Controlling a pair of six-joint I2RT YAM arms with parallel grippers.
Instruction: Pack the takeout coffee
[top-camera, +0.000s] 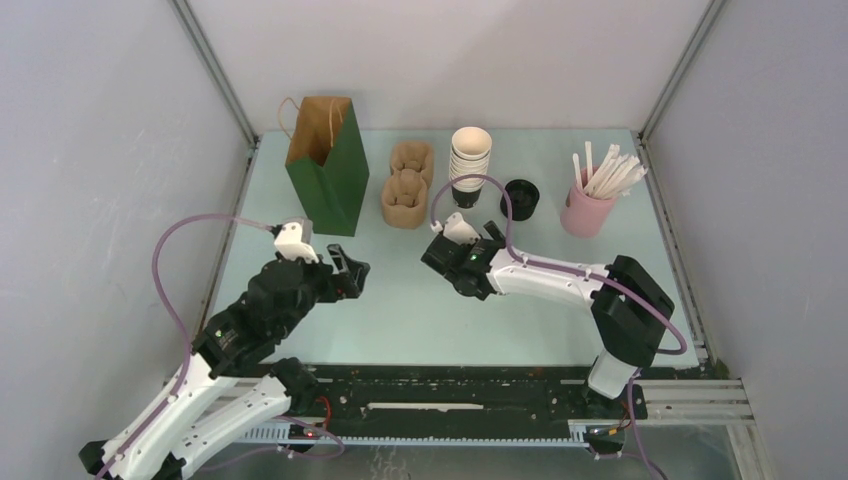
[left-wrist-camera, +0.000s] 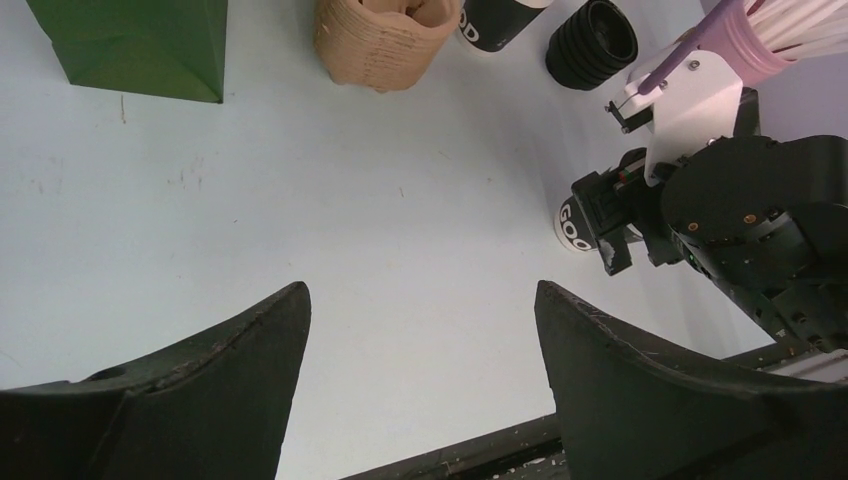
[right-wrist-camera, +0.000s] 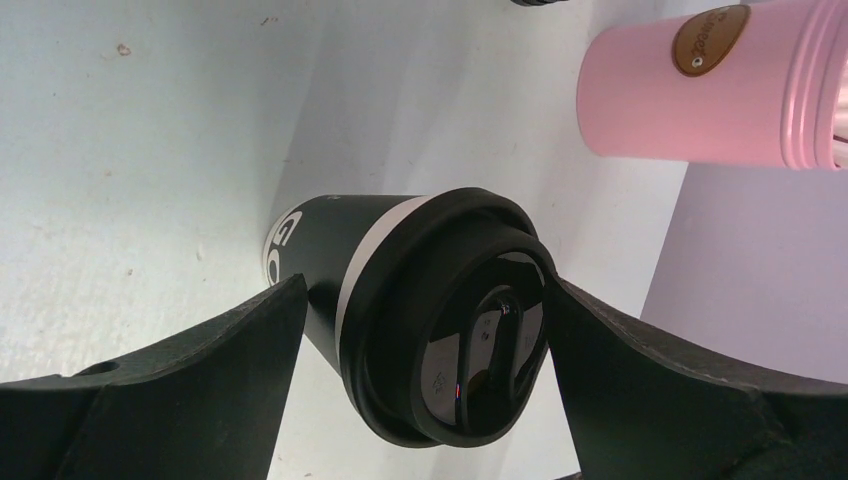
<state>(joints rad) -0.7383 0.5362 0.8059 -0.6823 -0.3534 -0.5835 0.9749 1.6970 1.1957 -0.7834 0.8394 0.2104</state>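
Observation:
The takeout coffee (right-wrist-camera: 440, 310) is a dark paper cup with a black lid, standing on the table between my right gripper's fingers. My right gripper (right-wrist-camera: 425, 295) is open around it. The right finger touches the lid rim and the left finger sits close to the cup wall. In the top view the right gripper (top-camera: 442, 256) hides the cup. The left wrist view shows the cup's base (left-wrist-camera: 572, 222) under that gripper. The green bag (top-camera: 325, 160) stands open at the back left. My left gripper (top-camera: 350, 268) is open and empty above bare table, and shows in its own view (left-wrist-camera: 420, 300).
A stack of brown pulp carriers (top-camera: 405, 185) stands beside the bag. A tall stack of white-rimmed cups (top-camera: 470, 155) and a squat stack of black lids (top-camera: 519, 198) are behind the right gripper. A pink holder of straws (top-camera: 588, 205) stands at the back right.

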